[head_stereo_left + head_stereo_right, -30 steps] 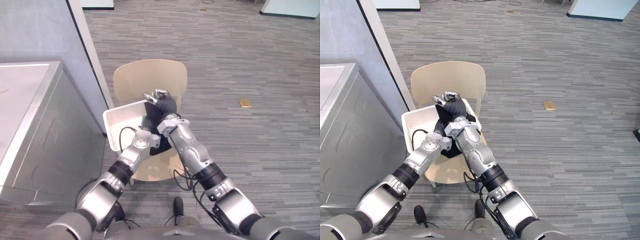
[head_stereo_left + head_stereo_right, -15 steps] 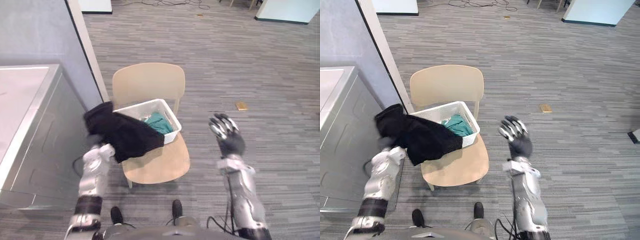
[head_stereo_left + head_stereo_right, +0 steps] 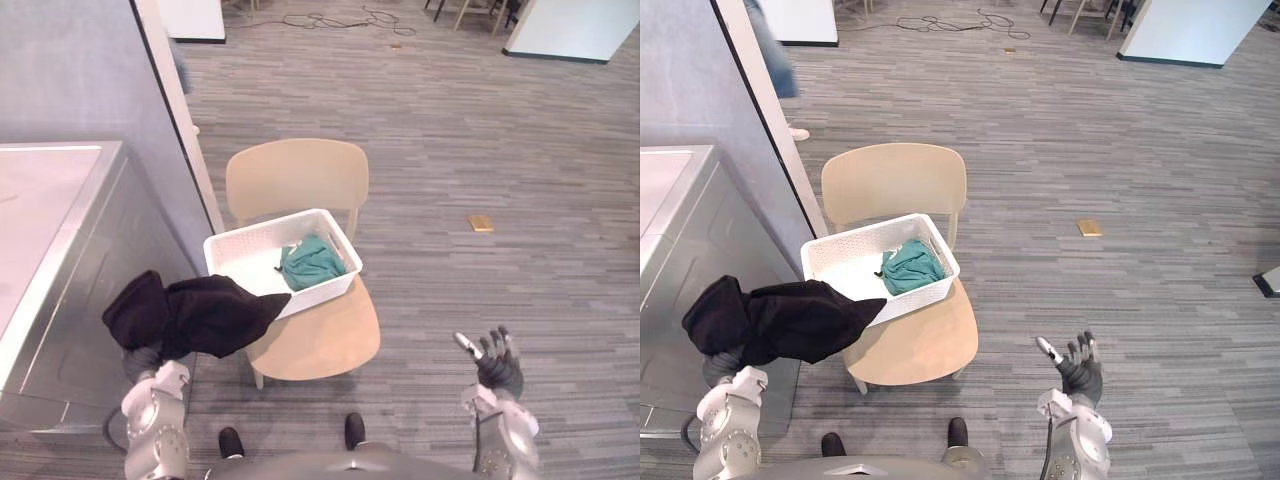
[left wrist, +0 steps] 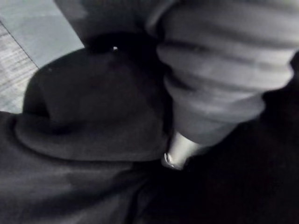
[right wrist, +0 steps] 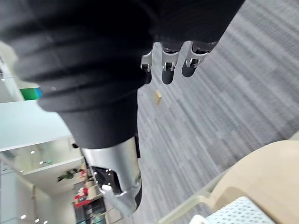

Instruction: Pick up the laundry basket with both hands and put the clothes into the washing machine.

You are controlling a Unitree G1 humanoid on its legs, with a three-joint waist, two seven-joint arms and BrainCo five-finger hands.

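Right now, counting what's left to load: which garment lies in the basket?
The teal one, bunched in the white basket on the chair. The black one is outside it, draped over the left robot hand.

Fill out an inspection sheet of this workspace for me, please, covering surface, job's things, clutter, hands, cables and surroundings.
Surface: tan chair seat, bare in front of the basket.
Job's things: white laundry basket on the seat, in neither hand; teal garment inside it; black garment draped over the left hand, outside the basket, beside the grey washing machine.
Clutter: small tan block on the carpet.
Hands: left hand under the black garment; right hand open, empty, raised.
Cables: dark cable on the far floor.
Surroundings: grey partition; a person's leg beyond it.
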